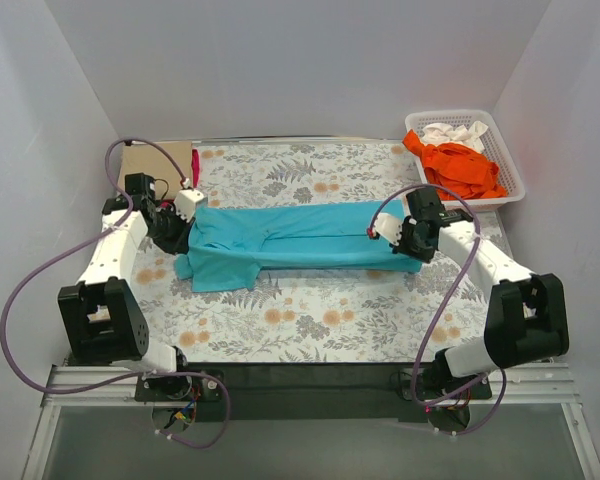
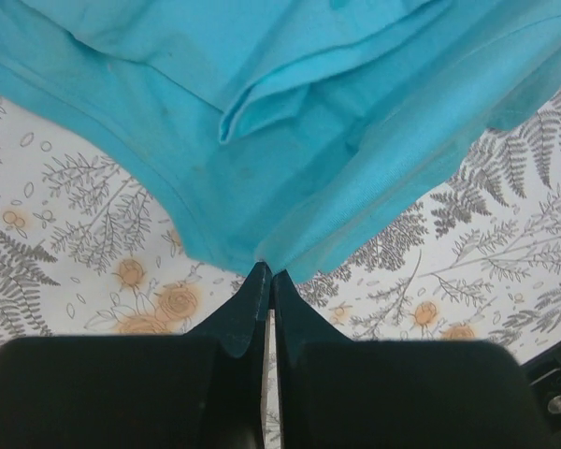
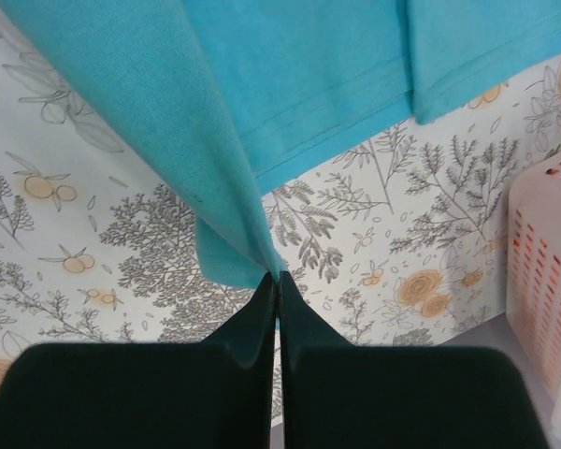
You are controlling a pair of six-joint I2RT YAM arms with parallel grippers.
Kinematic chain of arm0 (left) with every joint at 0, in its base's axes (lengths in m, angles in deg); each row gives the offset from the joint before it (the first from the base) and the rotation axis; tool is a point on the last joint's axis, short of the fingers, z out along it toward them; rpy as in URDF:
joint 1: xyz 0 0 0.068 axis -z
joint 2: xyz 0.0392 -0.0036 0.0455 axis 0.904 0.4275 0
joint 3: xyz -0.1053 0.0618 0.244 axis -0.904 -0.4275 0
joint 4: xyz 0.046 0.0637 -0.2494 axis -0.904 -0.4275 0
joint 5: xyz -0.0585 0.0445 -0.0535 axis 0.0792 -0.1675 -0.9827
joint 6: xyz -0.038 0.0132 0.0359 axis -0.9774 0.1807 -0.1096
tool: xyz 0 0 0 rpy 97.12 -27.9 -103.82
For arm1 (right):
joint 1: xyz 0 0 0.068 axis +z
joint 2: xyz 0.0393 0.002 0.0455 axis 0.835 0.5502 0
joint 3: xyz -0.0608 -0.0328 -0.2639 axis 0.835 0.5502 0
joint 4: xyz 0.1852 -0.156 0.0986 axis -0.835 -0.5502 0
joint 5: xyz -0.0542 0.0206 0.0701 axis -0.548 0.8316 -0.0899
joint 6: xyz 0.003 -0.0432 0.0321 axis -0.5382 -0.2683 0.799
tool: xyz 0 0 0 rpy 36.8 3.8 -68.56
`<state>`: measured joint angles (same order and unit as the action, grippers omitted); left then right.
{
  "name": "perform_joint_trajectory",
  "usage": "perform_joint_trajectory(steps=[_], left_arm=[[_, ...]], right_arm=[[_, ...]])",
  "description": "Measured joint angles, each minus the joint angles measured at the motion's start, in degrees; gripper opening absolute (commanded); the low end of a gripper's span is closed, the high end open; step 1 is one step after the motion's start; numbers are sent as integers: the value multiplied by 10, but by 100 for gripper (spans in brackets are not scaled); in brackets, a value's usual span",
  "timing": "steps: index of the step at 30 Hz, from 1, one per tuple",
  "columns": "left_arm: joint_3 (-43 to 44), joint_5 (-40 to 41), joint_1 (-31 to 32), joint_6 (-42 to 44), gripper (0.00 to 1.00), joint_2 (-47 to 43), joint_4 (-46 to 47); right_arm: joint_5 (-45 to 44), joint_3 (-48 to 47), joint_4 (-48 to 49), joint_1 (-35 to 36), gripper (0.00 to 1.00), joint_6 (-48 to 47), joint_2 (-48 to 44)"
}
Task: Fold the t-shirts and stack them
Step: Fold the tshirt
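Observation:
A turquoise-teal t-shirt [image 1: 300,240] lies stretched left to right across the floral table cloth, folded lengthwise. My left gripper [image 1: 172,228] is shut on its left end; in the left wrist view the fingertips [image 2: 267,273] pinch the shirt's [image 2: 290,140] edge. My right gripper [image 1: 412,240] is shut on its right end; in the right wrist view the gripper [image 3: 279,276] pinches a fold of the cloth [image 3: 290,84]. An orange t-shirt [image 1: 458,168] and a white t-shirt [image 1: 454,132] lie in the basket. A magenta-red sliver [image 1: 195,163] shows at the back left. A tan shirt can be made out.
The white lattice basket [image 1: 512,172] stands at the back right, also in the right wrist view [image 3: 547,281]. A folded tan shirt [image 1: 155,160] lies at the back left. White walls enclose the floral table cloth [image 1: 310,310] on three sides.

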<state>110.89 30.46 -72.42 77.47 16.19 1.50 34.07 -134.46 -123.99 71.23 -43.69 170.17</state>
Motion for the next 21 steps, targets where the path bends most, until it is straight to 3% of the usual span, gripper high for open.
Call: perform_joint_trajectory(steps=[13, 14, 16, 17, 18, 21], left_arm=[[71, -3, -1, -51, 0, 135, 47], [73, -2, -1, -56, 0, 143, 50], [76, 1, -1, -66, 10, 160, 59], [78, 3, -1, -69, 19, 169, 63], [81, 4, -1, -73, 22, 177, 65], [91, 4, -1, -84, 29, 193, 65]], right_arm=[[11, -130, 1, -11, 2, -17, 162], [10, -137, 1, -11, 13, -16, 174], [10, -153, 1, -11, 29, -16, 196], [10, -158, 2, -11, 47, -16, 206], [8, -163, 2, -11, 53, -12, 214], [0, -178, 0, -12, 58, -9, 228]])
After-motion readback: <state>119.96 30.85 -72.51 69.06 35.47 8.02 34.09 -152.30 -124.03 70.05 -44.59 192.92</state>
